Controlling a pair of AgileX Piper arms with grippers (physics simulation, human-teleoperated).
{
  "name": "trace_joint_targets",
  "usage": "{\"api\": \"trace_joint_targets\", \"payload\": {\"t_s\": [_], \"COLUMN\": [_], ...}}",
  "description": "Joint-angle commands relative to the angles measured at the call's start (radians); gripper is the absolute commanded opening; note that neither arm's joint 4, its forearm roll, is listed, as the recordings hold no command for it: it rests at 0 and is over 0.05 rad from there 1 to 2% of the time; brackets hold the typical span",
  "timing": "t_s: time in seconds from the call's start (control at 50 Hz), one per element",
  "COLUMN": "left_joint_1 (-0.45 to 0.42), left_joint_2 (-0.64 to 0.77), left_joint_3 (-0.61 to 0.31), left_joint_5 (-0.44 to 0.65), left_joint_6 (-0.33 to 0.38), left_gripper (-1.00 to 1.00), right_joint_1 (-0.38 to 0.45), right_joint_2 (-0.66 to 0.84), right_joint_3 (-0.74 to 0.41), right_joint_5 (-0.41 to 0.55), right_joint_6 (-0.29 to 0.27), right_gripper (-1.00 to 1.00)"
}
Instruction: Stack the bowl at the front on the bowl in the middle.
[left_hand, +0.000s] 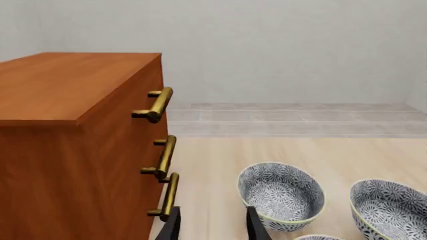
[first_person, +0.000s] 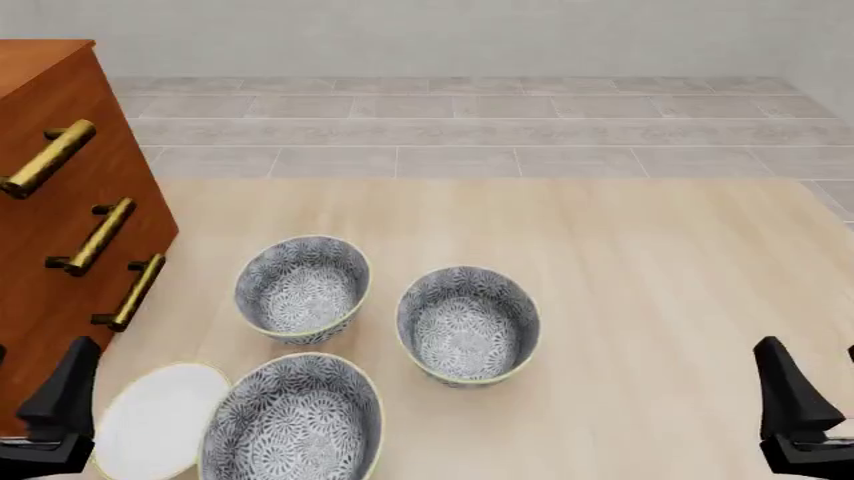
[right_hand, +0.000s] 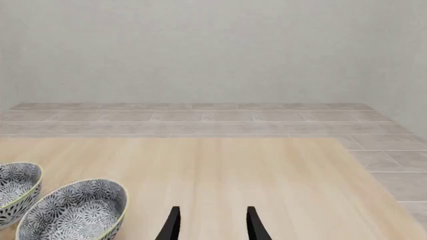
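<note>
While both hands are hanging low at the near edge with fingers parted and holding nothing, the left hand (first_person: 47, 415) and right hand (first_person: 801, 410) are sitting well apart. The front bowl (first_person: 294, 420) is resting upright on the tabletop (first_person: 641, 300) (just beside a white plate (first_person: 154, 420)), near the middle bowl (first_person: 467, 323).

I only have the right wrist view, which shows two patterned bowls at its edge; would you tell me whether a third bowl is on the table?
Observer: Yes. The bowl at the front sits nearer the arms, left of the bowl in the middle.
Operator: Is anything next to that front one?
Observer: A flat white plate lies close by on its left.
Operator: How do the left arm's jaws stand?
Observer: The left gripper has its jaws open and holds nothing.
</note>
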Motion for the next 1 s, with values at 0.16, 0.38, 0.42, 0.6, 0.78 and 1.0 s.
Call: {"api": "trace_joint_targets", "payload": {"t_s": [0.16,0.38,0.42,0.6,0.78,1.0], "left_joint_1": [0.009,0.009,0.024,-0.002,-0.022,-0.014], "left_joint_2": [0.011,0.043,0.017,0.152,0.401,0.573], "left_joint_3": [-0.001,-0.005,-0.024,-0.012,-0.093,-0.188], "left_joint_5": [0.001,-0.019,0.004,-0.114,-0.213,-0.238], "left_joint_6": [-0.004,-0.001,-0.005,-0.062,-0.097,-0.083], "left_gripper": [1.00,1.00,1.00,1.00,1.00,1.00], "right_joint_1": [0.000,0.000,0.000,0.000,0.000,0.001], "right_joint_2": [0.006,0.022,0.023,0.029,0.040,0.033], "right_joint_3": [-0.001,0.001,0.001,0.001,0.001,0.001], "right_joint_5": [-0.004,-0.021,-0.023,-0.029,-0.040,-0.037], "right_joint_6": [0.000,0.000,0.000,-0.001,0.000,-0.010], "right_gripper": [1.00,1.00,1.00,1.00,1.00,1.00]}}
